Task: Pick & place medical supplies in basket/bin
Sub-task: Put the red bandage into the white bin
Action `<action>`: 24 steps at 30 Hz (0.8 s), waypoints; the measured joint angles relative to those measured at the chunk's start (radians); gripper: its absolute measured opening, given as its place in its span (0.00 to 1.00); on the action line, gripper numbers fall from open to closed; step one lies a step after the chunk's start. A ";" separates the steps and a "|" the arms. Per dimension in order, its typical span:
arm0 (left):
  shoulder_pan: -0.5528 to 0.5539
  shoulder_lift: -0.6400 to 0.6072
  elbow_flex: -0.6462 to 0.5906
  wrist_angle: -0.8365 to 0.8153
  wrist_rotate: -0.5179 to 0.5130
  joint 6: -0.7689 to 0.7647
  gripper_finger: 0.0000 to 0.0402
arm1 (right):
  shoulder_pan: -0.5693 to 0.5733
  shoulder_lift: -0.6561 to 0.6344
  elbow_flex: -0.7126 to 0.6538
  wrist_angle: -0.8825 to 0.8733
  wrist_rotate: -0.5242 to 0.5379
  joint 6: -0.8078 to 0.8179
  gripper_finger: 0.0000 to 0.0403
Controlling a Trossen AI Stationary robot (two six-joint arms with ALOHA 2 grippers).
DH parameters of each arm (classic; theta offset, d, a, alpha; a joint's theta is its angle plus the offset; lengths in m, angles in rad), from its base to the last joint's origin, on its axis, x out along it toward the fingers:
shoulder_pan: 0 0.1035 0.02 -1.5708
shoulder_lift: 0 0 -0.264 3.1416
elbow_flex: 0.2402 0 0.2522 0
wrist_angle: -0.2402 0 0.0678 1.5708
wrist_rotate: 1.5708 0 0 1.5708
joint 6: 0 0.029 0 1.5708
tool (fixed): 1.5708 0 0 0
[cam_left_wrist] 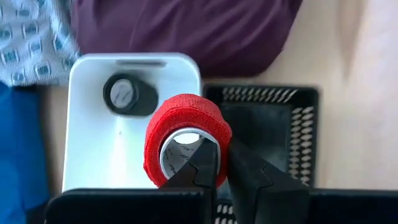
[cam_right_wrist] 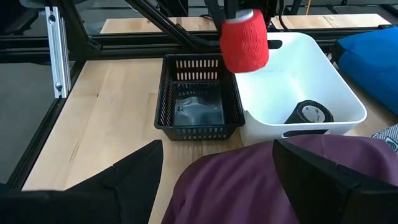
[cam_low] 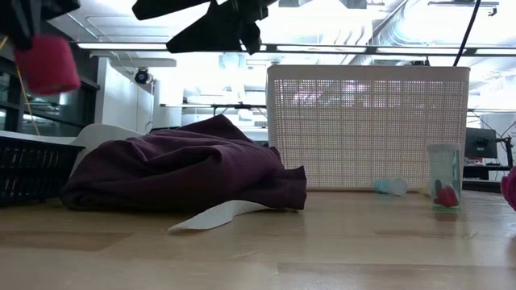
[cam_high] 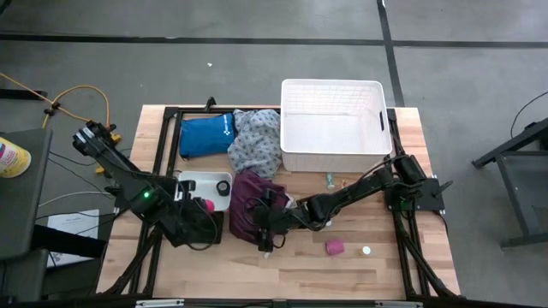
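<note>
A red roll (cam_left_wrist: 186, 140) hangs in the air with my left gripper (cam_left_wrist: 224, 155) shut on it. In the right wrist view the roll (cam_right_wrist: 244, 40) hangs over the place where the small black mesh crate (cam_right_wrist: 199, 99) meets the small white tray (cam_right_wrist: 298, 87). A black roll (cam_left_wrist: 127, 93) lies in the tray. My right gripper (cam_right_wrist: 217, 162) is open above the maroon garment (cam_high: 253, 205), which lies heaped on the table, and touches nothing. The large white basket (cam_high: 332, 124) stands at the far side. My left gripper holds the red roll by its wall (cam_left_wrist: 219, 134), one finger inside the hollow core and one outside. The fingers (cam_left_wrist: 249, 174) come slanting down from above. The roll is lifted clear, above the crate and the tray.
A blue pouch (cam_high: 205, 135) and a grey-patterned garment (cam_high: 257, 141) lie at the back, left of the basket. A pink roll (cam_high: 334, 247) and a small white round piece (cam_high: 366, 251) lie near the front right. A vial (cam_low: 445, 177) stands before the basket.
</note>
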 joint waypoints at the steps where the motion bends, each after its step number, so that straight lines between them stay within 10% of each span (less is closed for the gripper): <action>1: -0.002 0.000 -0.020 -0.001 -0.006 -0.011 0.04 | 0.000 0.000 0.000 0.000 0.000 0.000 0.72; 10: 0.073 -0.041 -0.174 0.049 -0.027 0.029 0.04 | 0.000 0.000 0.000 0.001 -0.001 0.000 0.72; 24: 0.373 -0.312 -0.378 0.255 0.248 0.192 0.04 | 0.002 0.000 -0.001 0.001 -0.007 0.001 0.72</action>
